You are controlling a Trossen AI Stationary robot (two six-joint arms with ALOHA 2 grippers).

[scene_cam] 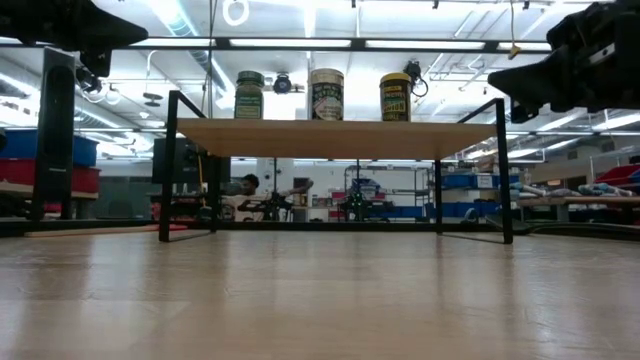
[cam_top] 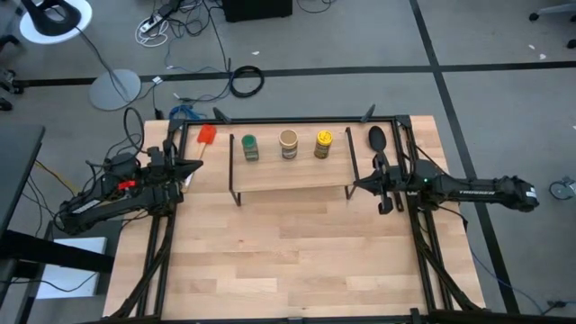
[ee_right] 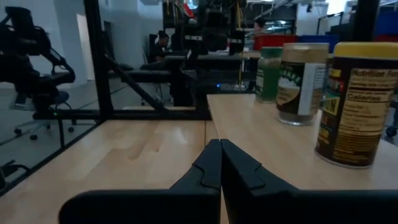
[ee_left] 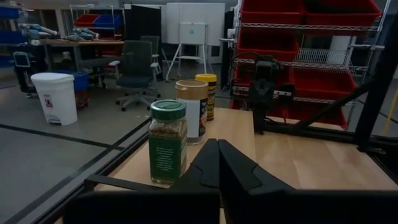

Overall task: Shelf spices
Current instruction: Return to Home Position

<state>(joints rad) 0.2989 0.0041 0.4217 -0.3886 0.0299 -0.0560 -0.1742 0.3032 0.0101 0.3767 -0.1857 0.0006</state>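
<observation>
Three spice jars stand upright in a row on the shelf (cam_top: 292,175), a light-wood board on black wire legs: the green-lidded jar (cam_top: 249,147), the tan-lidded jar (cam_top: 288,144) and the yellow-lidded jar (cam_top: 323,144). In the low view they rest by their bases on the board (scene_cam: 335,137). My left gripper (cam_top: 200,166) is shut, level, just off the shelf's left end. My right gripper (cam_top: 356,184) is shut, off the shelf's right end. Neither touches anything.
A red-headed spatula (cam_top: 207,137) lies by the shelf's far left corner and a black spoon (cam_top: 378,142) by its far right corner. A black frame (cam_top: 297,120) rims the table. Bare wood tabletop (cam_top: 288,252) stretches toward the near edge.
</observation>
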